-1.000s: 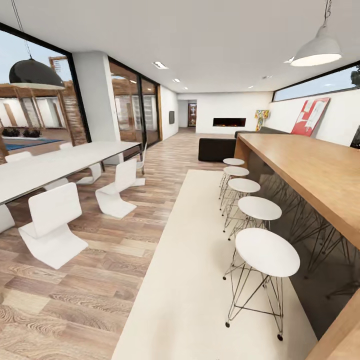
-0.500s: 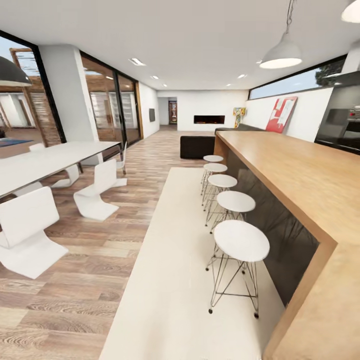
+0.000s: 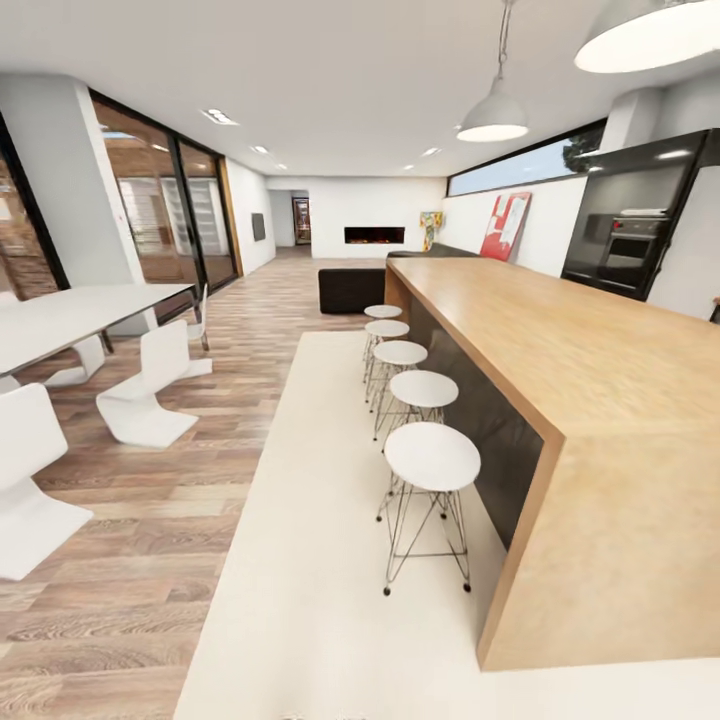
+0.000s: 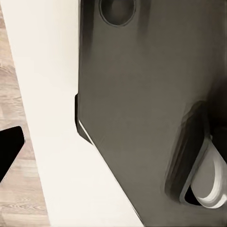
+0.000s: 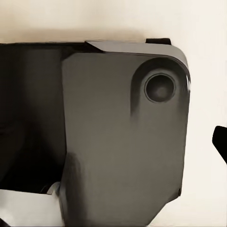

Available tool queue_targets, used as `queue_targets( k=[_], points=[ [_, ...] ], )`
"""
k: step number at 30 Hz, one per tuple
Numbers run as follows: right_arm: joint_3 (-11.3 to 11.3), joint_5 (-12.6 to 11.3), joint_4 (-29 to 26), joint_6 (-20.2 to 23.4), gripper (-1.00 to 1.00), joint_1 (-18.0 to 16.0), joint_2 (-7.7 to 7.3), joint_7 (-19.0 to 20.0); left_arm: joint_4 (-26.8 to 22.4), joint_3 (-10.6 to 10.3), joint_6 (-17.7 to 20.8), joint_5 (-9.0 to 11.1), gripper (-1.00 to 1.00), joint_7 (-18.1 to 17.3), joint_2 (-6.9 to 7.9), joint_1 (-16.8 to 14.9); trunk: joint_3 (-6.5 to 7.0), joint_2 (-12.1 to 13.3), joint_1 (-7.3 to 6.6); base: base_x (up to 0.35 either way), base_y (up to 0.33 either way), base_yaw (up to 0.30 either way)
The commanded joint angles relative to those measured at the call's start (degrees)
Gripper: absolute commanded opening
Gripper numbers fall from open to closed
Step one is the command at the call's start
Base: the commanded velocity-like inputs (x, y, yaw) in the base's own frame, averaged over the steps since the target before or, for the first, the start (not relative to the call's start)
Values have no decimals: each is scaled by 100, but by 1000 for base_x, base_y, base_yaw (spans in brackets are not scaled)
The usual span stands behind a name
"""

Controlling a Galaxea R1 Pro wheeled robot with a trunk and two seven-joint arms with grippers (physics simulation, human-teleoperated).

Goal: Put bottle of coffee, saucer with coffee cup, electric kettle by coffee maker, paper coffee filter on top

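Note:
None of the coffee things, the kitchen shelf or the countertop are in view. The head view looks down a long room with a wooden island bar (image 3: 560, 350) on the right. In the left wrist view one black fingertip (image 4: 9, 146) shows at the picture's edge beside the robot's dark grey base (image 4: 142, 94), above a cream rug and wood floor. The right wrist view has the same base (image 5: 109, 132) and one black fingertip (image 5: 220, 142) over the rug. Nothing is seen held.
Several white round stools (image 3: 432, 455) on wire legs line the bar's near side. A cream rug (image 3: 320, 560) runs alongside them. A white dining table (image 3: 70, 315) with white chairs (image 3: 140, 395) stands left. A black oven unit (image 3: 630, 240) is at the far right.
The camera has swung to the right: the dining table and chairs slid left in the picture, and the bar's near end and the black oven unit came into view.

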Motion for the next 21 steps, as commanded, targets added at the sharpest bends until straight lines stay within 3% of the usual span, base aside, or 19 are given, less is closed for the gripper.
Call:
queue_targets(
  k=[1, 21],
  points=[
    [-5, -10, -1, -4, 100, -1, -1, 38, -3, 13, 5, 42, 100, -3, 1, 0, 10, 38, -24, -72, 0, -267],
    [-5, -16, 3, -22, 100, -1, -48, 76, -3, 13, -36, 42, 100, 24, 2, 0, 292, 840, -463, -6, 0, -271]
  ],
)
